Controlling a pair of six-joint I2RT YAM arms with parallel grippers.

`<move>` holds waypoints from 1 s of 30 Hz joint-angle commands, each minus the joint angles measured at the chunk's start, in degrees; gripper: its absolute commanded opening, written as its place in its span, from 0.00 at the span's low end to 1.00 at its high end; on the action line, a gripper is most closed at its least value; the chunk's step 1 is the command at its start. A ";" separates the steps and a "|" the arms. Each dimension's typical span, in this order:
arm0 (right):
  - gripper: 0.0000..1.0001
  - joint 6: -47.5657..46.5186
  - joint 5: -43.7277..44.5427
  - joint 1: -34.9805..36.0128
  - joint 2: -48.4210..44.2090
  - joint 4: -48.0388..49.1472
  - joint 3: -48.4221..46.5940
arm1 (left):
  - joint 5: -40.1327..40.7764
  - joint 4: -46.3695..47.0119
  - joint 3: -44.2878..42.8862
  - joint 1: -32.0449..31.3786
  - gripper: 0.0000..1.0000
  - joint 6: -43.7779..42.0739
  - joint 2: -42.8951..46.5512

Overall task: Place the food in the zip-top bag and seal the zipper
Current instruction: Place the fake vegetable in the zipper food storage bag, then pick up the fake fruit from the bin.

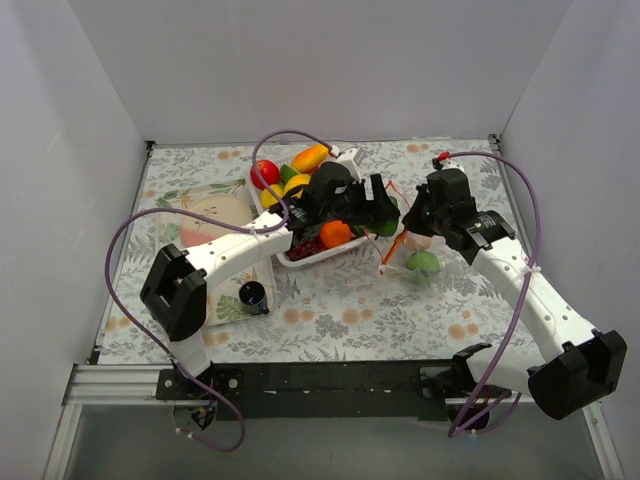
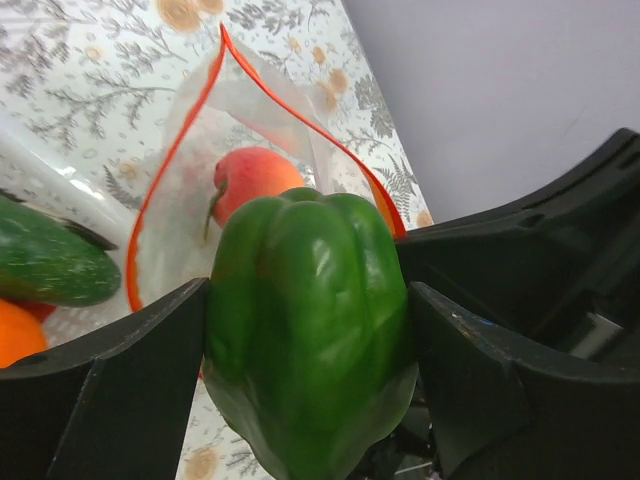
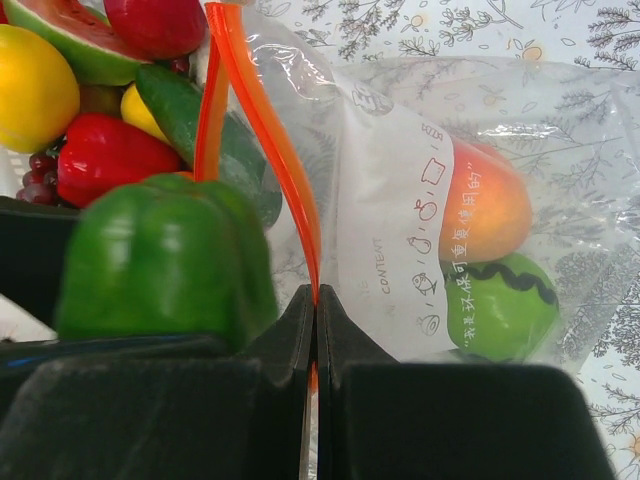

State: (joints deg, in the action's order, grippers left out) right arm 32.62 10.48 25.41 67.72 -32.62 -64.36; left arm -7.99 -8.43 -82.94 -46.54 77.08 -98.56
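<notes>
My left gripper (image 2: 310,330) is shut on a green bell pepper (image 2: 305,320), held just in front of the open mouth of the zip-top bag (image 2: 190,180). The pepper also shows in the right wrist view (image 3: 165,260). My right gripper (image 3: 316,300) is shut on the orange-red zipper (image 3: 265,140), holding the bag's mouth up. Inside the bag (image 3: 480,200) lie a peach (image 3: 485,205) and a green fruit (image 3: 505,305). In the top view the left gripper (image 1: 385,212) and the right gripper (image 1: 415,220) meet at the bag (image 1: 415,262).
A white tray (image 1: 300,258) behind the left gripper holds more food: an orange (image 1: 335,234), a red apple (image 1: 265,172), a mango (image 1: 310,157), a watermelon slice (image 3: 60,35), a lemon (image 3: 35,85), a red pepper (image 3: 110,155). A small black cup (image 1: 252,295) stands front left.
</notes>
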 commanded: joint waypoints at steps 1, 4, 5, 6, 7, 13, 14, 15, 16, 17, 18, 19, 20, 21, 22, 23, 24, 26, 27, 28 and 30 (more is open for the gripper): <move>0.01 0.86 -0.99 0.08 -2.24 1.33 -2.97 | 2.10 4.91 -0.99 -1.70 0.66 4.13 -2.06; 0.01 1.04 -0.90 0.08 -3.12 1.07 -2.53 | 2.54 4.73 -2.58 -1.97 0.77 3.96 -3.56; 0.01 0.95 -0.64 0.08 -3.21 0.81 -2.53 | 2.71 4.56 -3.02 -2.06 0.81 3.78 -3.83; 0.01 0.95 -0.64 0.08 -3.30 0.63 -2.44 | 2.72 4.65 -3.19 -2.15 0.85 3.69 -3.92; 0.01 1.04 -0.55 0.08 -3.82 0.72 -2.09 | 2.72 4.65 -3.28 -2.23 0.91 3.52 -4.00; 0.01 0.87 -0.72 0.08 -4.27 0.54 -1.82 | 1.84 4.56 -3.81 -2.50 0.98 2.55 -3.74; 0.01 0.86 -0.46 0.08 -4.27 0.54 -1.91 | 1.75 4.47 -3.81 -2.59 0.98 2.55 -3.48; 0.01 0.78 -0.20 0.08 -4.44 0.37 -1.91 | 1.75 4.30 -3.64 -2.67 0.98 2.38 -2.35; 0.01 0.60 0.06 -0.01 -4.53 0.28 -1.91 | 2.36 4.03 -3.64 -2.67 0.96 2.20 -1.73; 0.01 0.34 0.94 -0.01 -4.62 0.19 -2.09 | 3.23 2.90 -3.72 -2.67 0.93 1.68 -0.76; 0.01 0.16 1.29 0.08 -4.62 0.02 -2.17 | 4.46 2.11 -3.64 -2.67 0.92 -0.16 0.20; 0.01 -0.10 1.47 0.08 -4.53 -0.07 -2.35 | 6.04 0.97 -3.64 -2.59 0.91 -1.31 2.30; 0.01 -0.36 1.65 0.08 -4.44 -0.16 -2.53 | 10.93 -1.48 -3.55 -2.50 0.91 -2.62 3.28; 0.01 -0.37 1.56 -0.01 -4.27 0.19 -2.53 | 12.54 -2.81 -3.55 -2.24 0.88 -4.03 4.16; 0.01 -0.37 1.30 0.08 -4.27 0.36 -2.44 | 14.04 -4.13 -3.72 -1.10 0.88 -6.48 5.56; 0.01 -0.37 0.69 0.08 -4.27 0.80 -2.18 | 17.10 -6.67 -3.81 -0.48 0.88 -8.24 6.01; 0.01 -0.28 0.42 0.08 -4.18 1.07 -1.83 | 19.65 -7.74 -3.99 0.57 0.88 -9.91 6.45; 0.01 -0.37 -0.19 0.08 -4.09 1.51 -1.56 | 26.75 -11.07 -4.51 1.36 0.88 -16.15 6.37; 0.01 -0.45 -0.28 -0.01 -4.00 1.51 -1.39 | 28.80 -12.22 -4.95 2.41 0.90 -17.91 6.19; 0.01 -0.54 -0.29 0.08 -4.09 1.51 -1.30 | 30.38 -13.62 -5.13 3.03 0.94 -21.93 6.02; 0.01 -0.54 -0.29 0.08 -4.44 1.51 -1.12 | 34.24 -13.63 -4.69 5.05 0.97 -25.91 5.58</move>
State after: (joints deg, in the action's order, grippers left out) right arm 32.73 10.48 25.21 64.55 -33.28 -64.42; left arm 13.02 -16.45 -86.48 -44.97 63.83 -94.08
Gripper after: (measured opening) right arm 0.033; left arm 0.945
